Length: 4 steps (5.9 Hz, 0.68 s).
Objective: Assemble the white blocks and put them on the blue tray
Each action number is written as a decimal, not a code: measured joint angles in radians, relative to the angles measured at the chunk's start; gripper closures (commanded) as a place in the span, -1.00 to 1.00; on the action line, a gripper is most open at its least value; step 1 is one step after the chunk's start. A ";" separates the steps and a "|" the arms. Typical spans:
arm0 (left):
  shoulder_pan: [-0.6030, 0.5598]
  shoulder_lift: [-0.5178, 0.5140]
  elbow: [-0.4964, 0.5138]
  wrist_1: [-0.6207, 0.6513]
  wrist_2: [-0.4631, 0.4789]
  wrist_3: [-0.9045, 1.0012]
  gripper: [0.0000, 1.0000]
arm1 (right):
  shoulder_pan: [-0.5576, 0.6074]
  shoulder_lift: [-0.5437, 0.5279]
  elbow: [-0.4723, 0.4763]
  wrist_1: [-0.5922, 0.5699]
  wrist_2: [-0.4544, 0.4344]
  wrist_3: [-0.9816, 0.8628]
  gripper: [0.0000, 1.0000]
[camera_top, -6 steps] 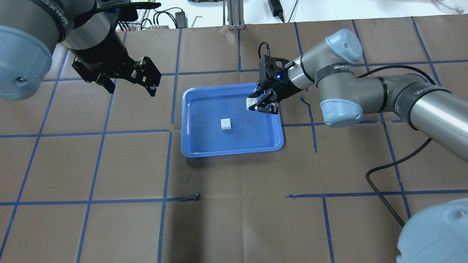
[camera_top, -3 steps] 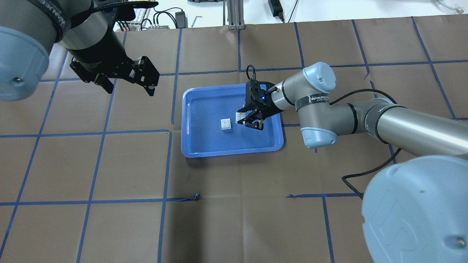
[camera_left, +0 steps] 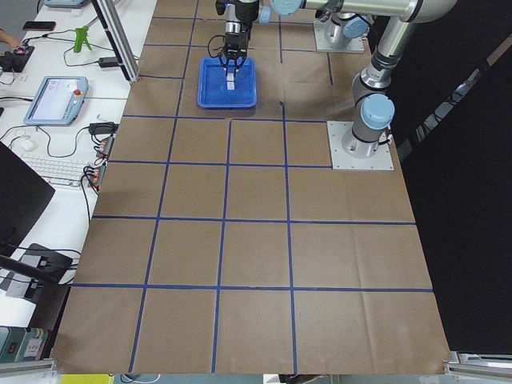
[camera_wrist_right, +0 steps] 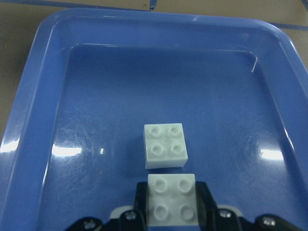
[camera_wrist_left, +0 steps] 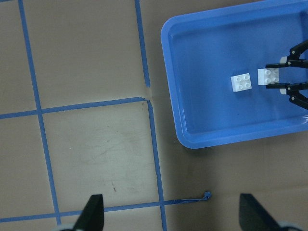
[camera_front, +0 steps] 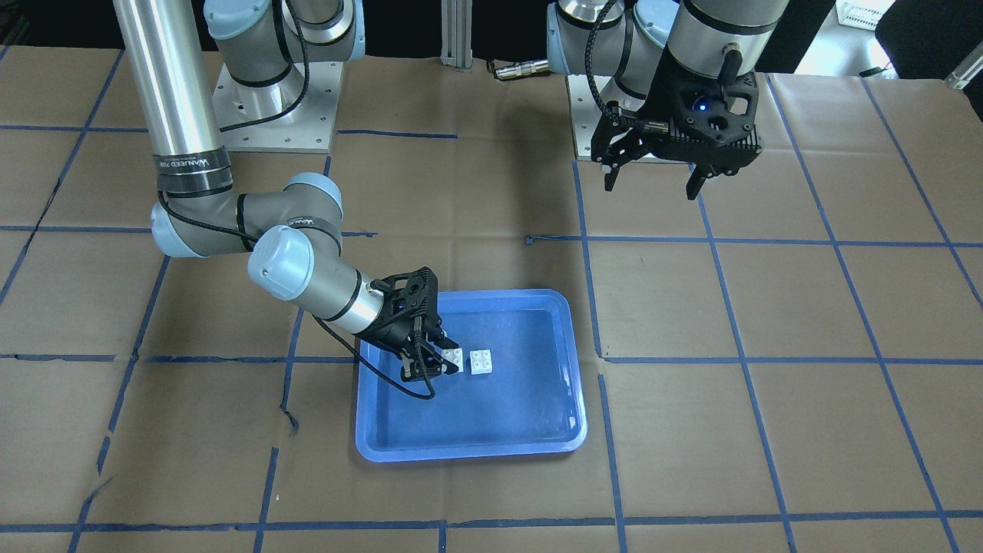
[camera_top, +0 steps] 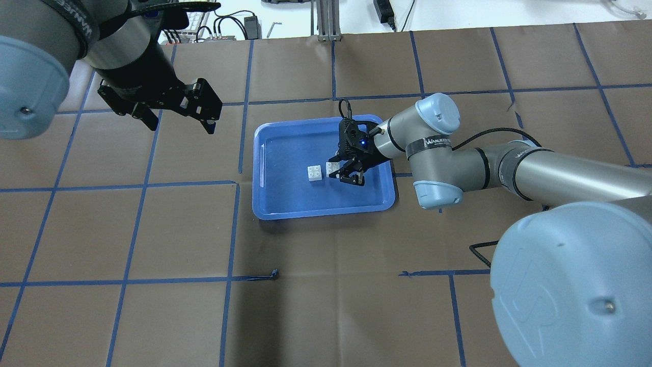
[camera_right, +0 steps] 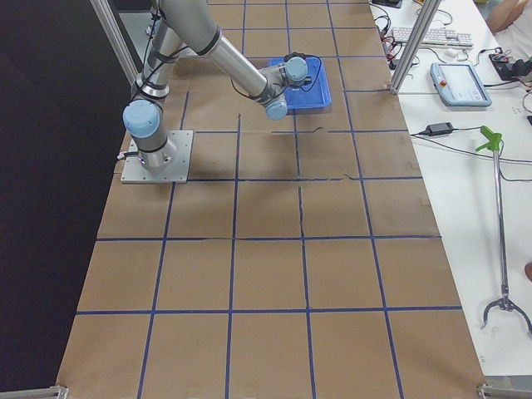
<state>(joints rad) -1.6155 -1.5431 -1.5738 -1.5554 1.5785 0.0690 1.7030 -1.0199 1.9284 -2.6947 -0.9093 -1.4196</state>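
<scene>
The right pincer (camera_wrist_right: 172, 208) is closed on a white block (camera_wrist_left: 268, 76), held level and studs up, just beside the second white block (camera_wrist_right: 165, 146), which lies studs up on the floor of the blue tray (camera_top: 270, 209). Both blocks are square, with no long axis, and their edges run roughly parallel. The tray's long side runs across the robot on the tabletop. The left pincer (camera_top: 182, 125) hangs wide open and empty, well apart. By my judgement the blocks are not yet joined, so the pressing together remains.

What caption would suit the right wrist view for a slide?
The right hand grips a white block close beside a second white block lying in the blue tray.
</scene>
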 measured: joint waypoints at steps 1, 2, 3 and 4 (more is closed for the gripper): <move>0.000 0.000 0.000 0.000 0.000 0.000 -0.98 | 0.007 0.002 0.000 -0.001 -0.001 0.002 0.56; 0.000 0.000 0.000 0.000 0.000 0.000 -0.98 | 0.009 0.002 0.000 -0.002 -0.003 0.006 0.56; 0.000 0.000 0.000 0.000 0.000 0.000 -0.98 | 0.009 0.003 0.000 -0.003 -0.006 0.014 0.56; 0.000 0.000 0.000 0.000 0.000 0.000 -0.98 | 0.010 0.003 0.000 -0.003 -0.008 0.037 0.56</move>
<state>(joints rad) -1.6153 -1.5432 -1.5739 -1.5554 1.5784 0.0690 1.7132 -1.0171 1.9282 -2.6974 -0.9178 -1.3826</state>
